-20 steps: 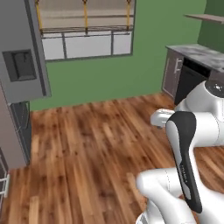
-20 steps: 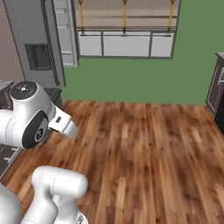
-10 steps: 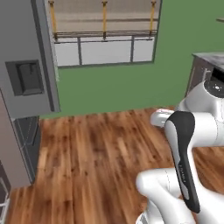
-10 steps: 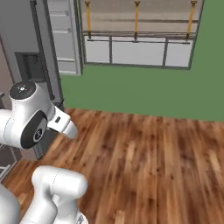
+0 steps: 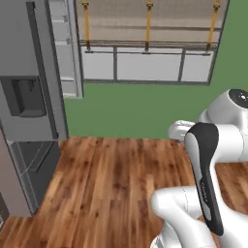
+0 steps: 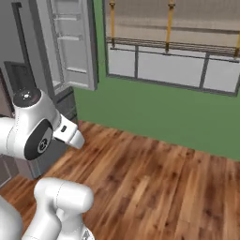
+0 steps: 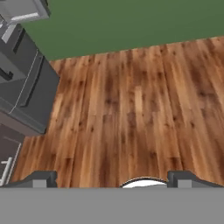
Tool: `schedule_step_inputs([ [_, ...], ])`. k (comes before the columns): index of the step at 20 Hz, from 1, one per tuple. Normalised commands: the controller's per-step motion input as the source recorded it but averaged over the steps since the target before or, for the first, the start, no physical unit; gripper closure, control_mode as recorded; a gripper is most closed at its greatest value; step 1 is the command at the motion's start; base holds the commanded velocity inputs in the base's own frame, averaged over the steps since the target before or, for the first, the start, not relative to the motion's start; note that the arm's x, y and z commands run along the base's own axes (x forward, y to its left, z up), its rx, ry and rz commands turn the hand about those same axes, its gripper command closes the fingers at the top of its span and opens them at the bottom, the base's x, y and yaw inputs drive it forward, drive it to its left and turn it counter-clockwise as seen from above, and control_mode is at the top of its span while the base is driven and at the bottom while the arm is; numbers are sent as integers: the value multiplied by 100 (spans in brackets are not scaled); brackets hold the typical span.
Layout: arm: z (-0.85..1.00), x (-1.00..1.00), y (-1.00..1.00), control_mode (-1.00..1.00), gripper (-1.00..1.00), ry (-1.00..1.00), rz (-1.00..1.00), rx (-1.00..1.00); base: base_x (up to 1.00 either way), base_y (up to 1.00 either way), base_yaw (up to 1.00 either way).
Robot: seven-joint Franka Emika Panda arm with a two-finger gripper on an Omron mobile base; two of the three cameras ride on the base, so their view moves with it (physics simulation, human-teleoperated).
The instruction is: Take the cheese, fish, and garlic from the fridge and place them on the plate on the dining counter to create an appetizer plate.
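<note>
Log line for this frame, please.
phase: base near fridge | fridge door: open | end effector: open, empty, over wood floor

The left base view looks forward and down from behind the arm, whose white links fill its lower right; ahead of the pincer it faces the green wall (image 5: 145,109) with the window (image 5: 147,41), and the fridge (image 5: 26,97) stands near at the left edge. The right base view faces the same wall (image 6: 154,108) and window (image 6: 173,47) from the other side, arm at lower left, fridge (image 6: 70,47) farther off. The hand view looks steeply down past the pincer (image 7: 112,180), its tips wide apart, onto the wood floor (image 7: 131,109). All three share floor, wall foot and fridge (image 7: 24,83).
</note>
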Motion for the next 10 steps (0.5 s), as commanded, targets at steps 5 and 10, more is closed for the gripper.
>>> schedule_step_inputs([
  [5,0,0,0,100,-100,0,0,0,77,-54,55],
  [10,0,0,0,100,-100,0,0,0,66,-36,67],
])
